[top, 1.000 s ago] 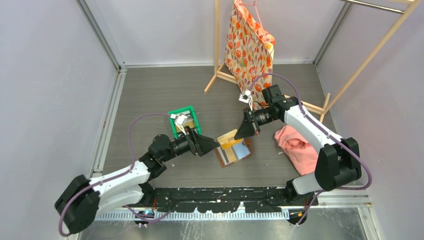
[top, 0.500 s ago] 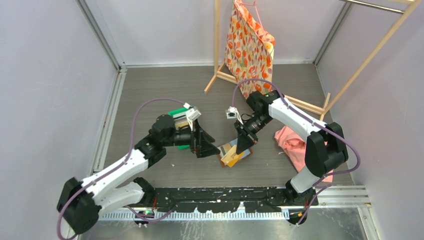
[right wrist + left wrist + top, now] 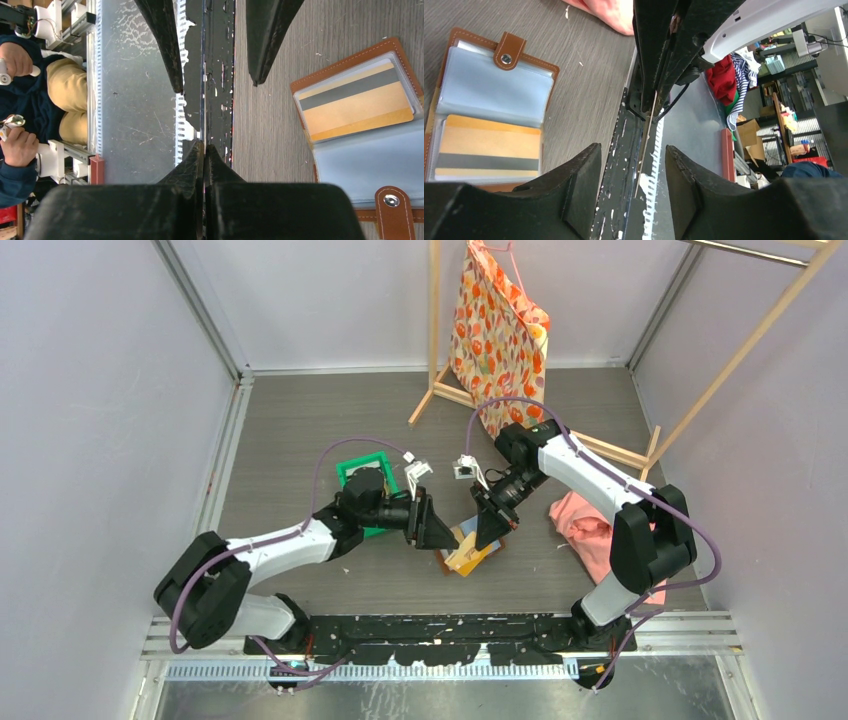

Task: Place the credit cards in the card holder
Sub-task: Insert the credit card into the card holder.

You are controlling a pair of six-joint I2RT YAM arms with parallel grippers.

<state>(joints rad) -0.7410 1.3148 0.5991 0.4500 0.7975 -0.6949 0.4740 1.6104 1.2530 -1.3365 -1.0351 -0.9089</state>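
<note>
The brown leather card holder [image 3: 478,556] lies open on the table, snap tab out and light-blue lining up [image 3: 494,85]. A gold card with a grey stripe [image 3: 489,150] sits in one of its slots, and shows in the right wrist view too [image 3: 356,100]. My right gripper [image 3: 488,531] is shut on a thin card, seen edge-on [image 3: 202,75], just above the holder [image 3: 370,150]. My left gripper [image 3: 443,534] is open [image 3: 631,155]. Its jaws stand either side of that card's free end [image 3: 645,140] without touching it.
A green plastic bin [image 3: 352,468] sits behind my left arm. A pink cloth [image 3: 590,525] lies right of the holder. A wooden rack [image 3: 436,330] with a patterned cloth [image 3: 500,330] stands at the back. The black base rail [image 3: 450,625] runs along the near edge.
My left gripper has moved right, away from the bin, until its open jaws straddle the card. My right gripper came down over the holder with the card, then stayed still.
</note>
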